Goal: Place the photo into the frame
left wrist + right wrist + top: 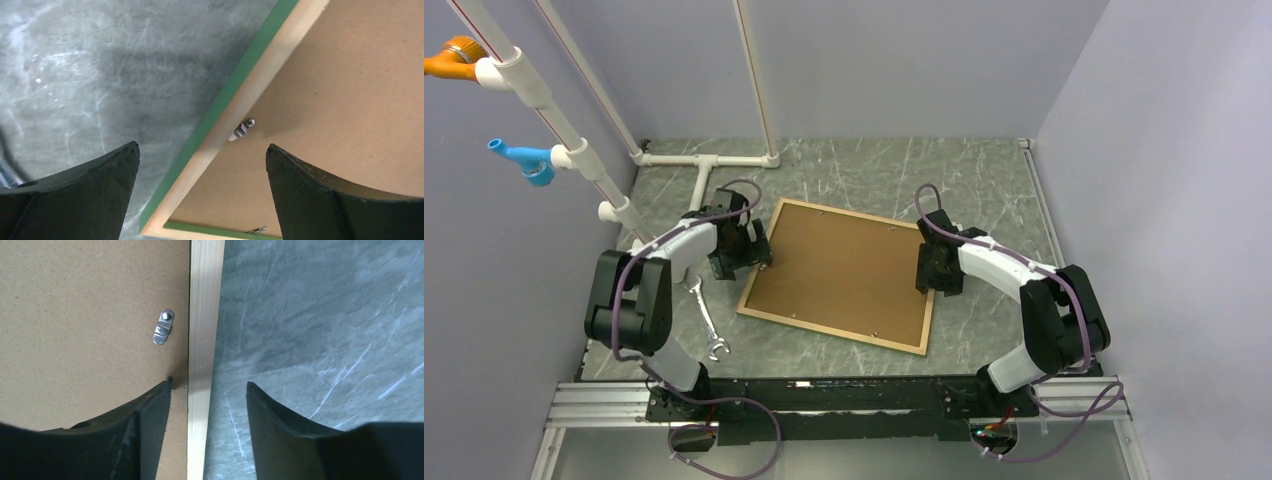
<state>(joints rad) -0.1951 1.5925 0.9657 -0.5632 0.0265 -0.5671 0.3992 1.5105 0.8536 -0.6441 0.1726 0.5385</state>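
The frame (834,332) lies flat mid-table, its tan wood face up, with the brown backing board (839,270) sitting in it. The photo is hidden. My left gripper (754,250) is open and empty, its jaws astride the frame's left border (250,95), whose outer side is green; a small metal clip (242,129) sits at the border's inner edge. My right gripper (929,270) is open and empty, astride the right border (205,315). Its left finger (150,410) is low over the board (75,315), below a flat metal clip (164,326).
A steel wrench (706,320) lies on the marble table left of the frame, near the left arm. White pipes (704,160) run along the back left, with blue (524,158) and orange (454,58) fittings on the left wall. Grey walls enclose the table.
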